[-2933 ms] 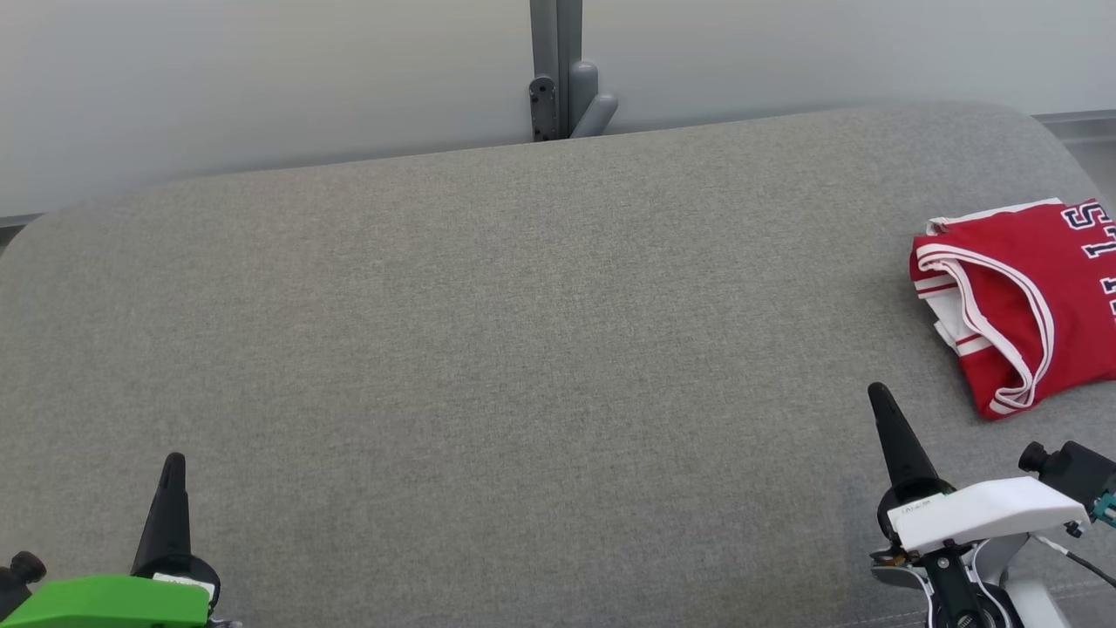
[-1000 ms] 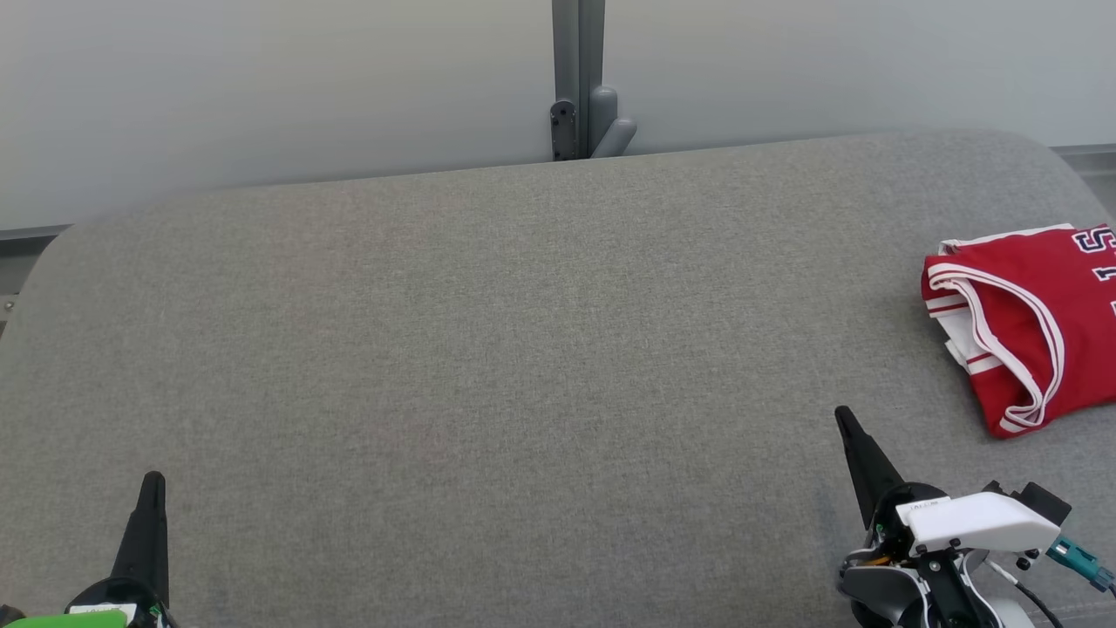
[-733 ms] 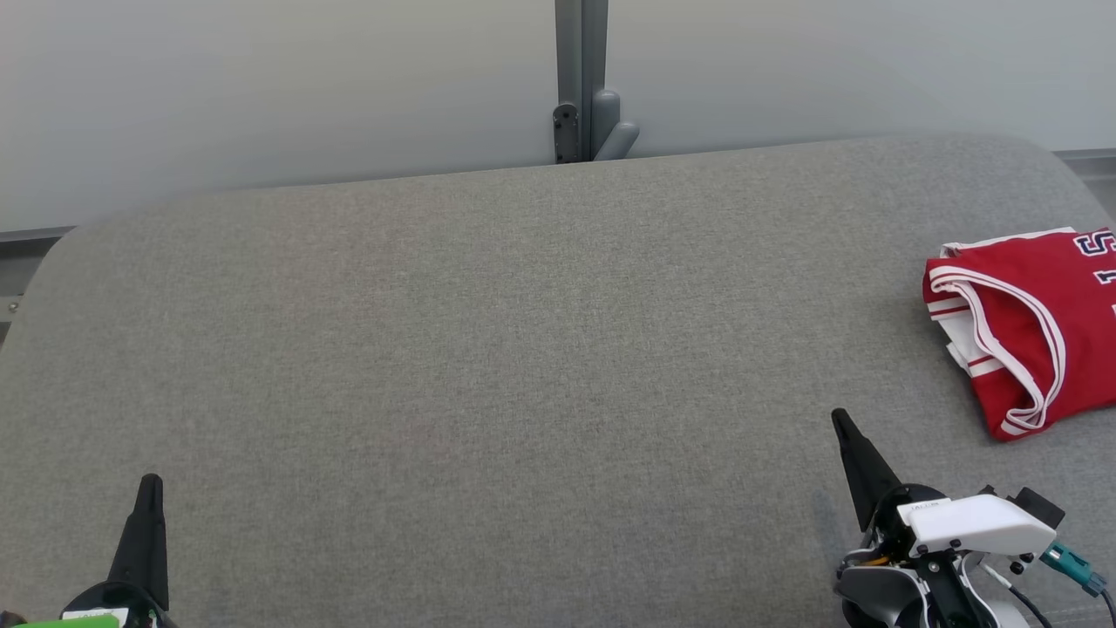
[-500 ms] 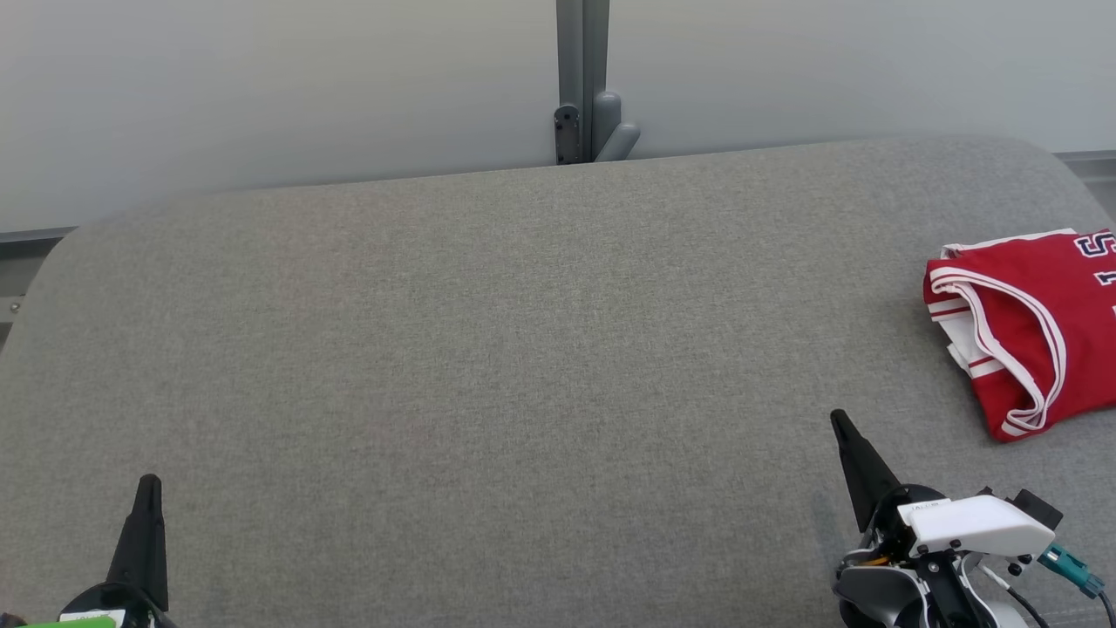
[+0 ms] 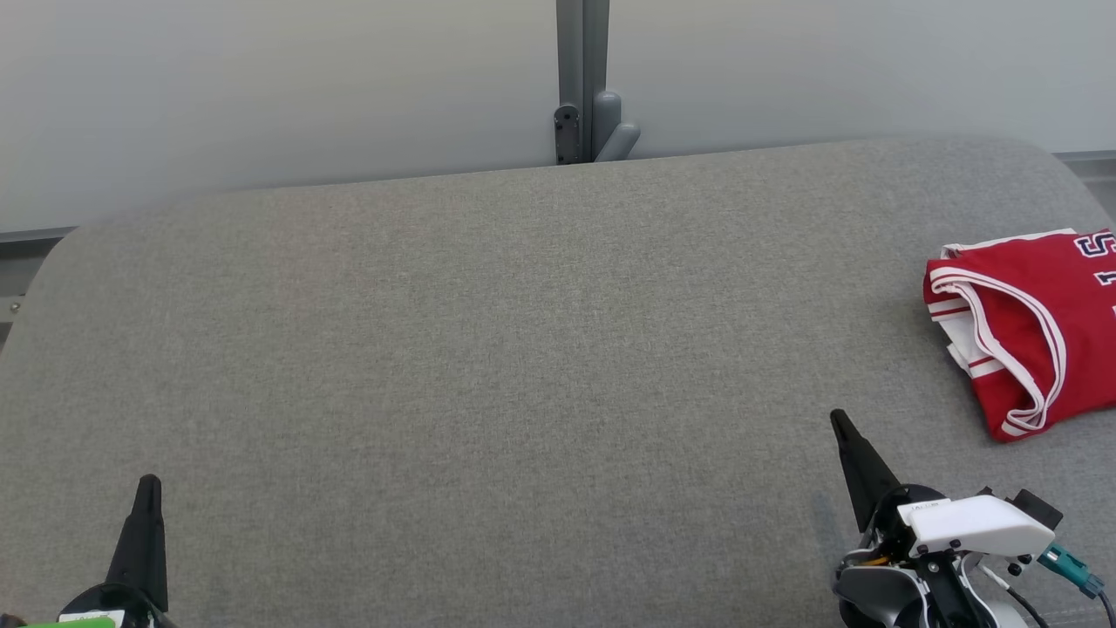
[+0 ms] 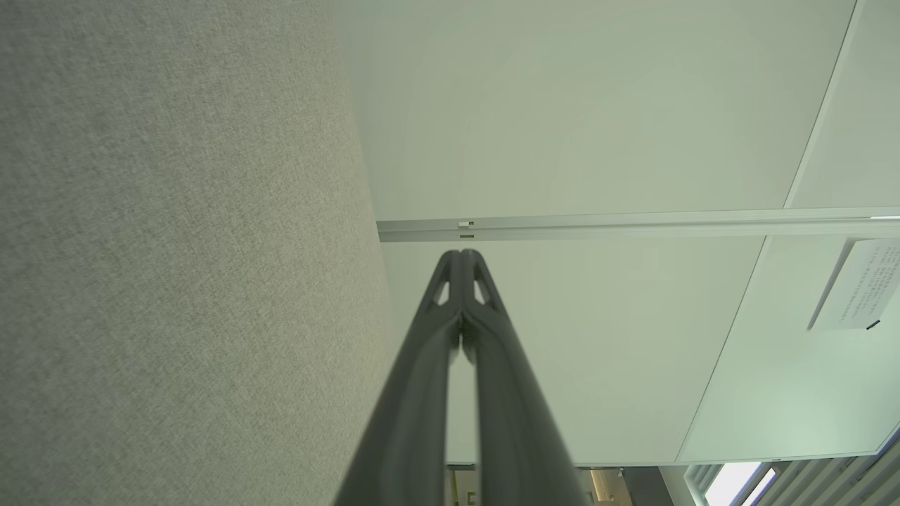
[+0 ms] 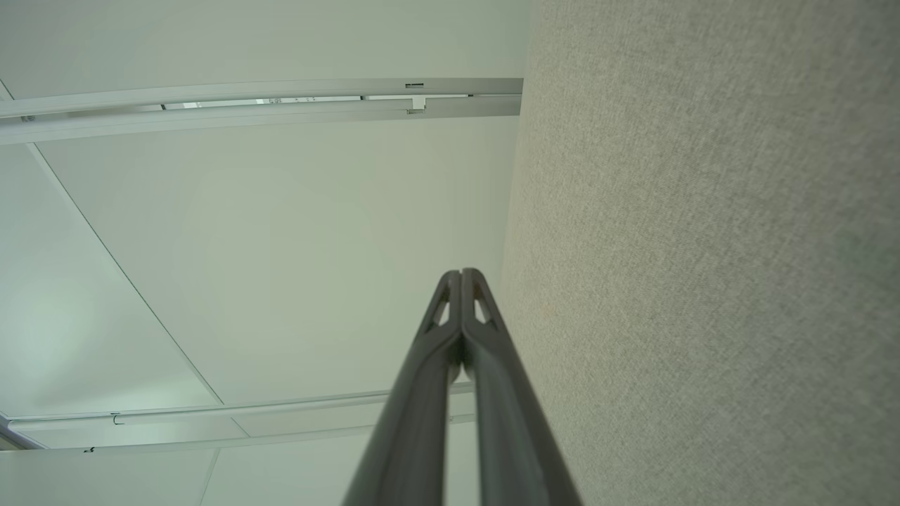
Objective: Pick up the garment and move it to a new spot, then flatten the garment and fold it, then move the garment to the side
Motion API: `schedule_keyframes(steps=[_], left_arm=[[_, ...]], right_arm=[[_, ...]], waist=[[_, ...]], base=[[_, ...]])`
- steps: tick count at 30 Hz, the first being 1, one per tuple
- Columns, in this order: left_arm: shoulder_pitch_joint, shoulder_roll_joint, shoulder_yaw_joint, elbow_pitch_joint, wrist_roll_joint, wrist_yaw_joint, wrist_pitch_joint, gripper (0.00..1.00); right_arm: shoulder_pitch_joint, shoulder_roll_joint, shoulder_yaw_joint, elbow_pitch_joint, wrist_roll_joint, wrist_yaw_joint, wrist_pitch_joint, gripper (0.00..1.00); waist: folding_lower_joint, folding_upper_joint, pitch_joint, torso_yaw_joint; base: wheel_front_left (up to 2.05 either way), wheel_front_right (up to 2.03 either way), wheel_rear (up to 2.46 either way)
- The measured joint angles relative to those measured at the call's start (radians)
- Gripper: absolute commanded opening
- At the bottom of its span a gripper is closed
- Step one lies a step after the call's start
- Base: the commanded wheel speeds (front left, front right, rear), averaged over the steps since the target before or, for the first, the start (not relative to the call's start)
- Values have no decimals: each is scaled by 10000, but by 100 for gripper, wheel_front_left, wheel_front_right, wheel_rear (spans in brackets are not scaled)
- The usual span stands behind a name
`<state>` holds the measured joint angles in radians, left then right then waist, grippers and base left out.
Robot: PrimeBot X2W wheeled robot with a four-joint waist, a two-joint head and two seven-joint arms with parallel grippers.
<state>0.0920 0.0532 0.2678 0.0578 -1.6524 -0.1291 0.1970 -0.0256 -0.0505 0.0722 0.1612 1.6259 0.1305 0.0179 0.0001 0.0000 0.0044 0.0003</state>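
Red folded jersey (image 5: pixel 1037 349) lies at the right edge of the grey table (image 5: pixel 523 349), its trimmed armhole end towards the table's middle, length running rightwards. Left gripper (image 5: pixel 150 484) and right gripper (image 5: pixel 839 420), both pinched shut and empty, sit over the table's near edge.

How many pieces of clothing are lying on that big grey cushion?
1: a folded red jersey lies near the right end of the grey cushion. The picture's edge cuts the jersey off, so more clothing could lie beyond it.
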Motion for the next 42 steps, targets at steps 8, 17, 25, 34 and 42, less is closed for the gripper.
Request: schedule_keyframes(steps=[8,17,25,34,42], left_arm=[[0,-8,13,0,0,0,12,0],[0,-12,25,2,2,0,15,0],[0,-15,31,4,2,0,36,0],[0,-21,38,4,2,0,38,0],[0,-25,44,4,2,-2,38,0]], right_arm=[[-1,2,-2,0,-2,0,15,0],[-1,4,-2,0,-2,0,23,0],[-1,6,-4,0,-2,0,25,0],[-1,8,-6,0,-2,0,27,0],[-1,10,-6,0,-2,0,27,0]], waist=[[0,0,0,0],[0,0,0,0],[0,0,0,0],[0,0,0,0],[0,0,0,0]], base=[[0,0,0],[0,0,0],[0,0,0],[0,0,0],[0,0,0]])
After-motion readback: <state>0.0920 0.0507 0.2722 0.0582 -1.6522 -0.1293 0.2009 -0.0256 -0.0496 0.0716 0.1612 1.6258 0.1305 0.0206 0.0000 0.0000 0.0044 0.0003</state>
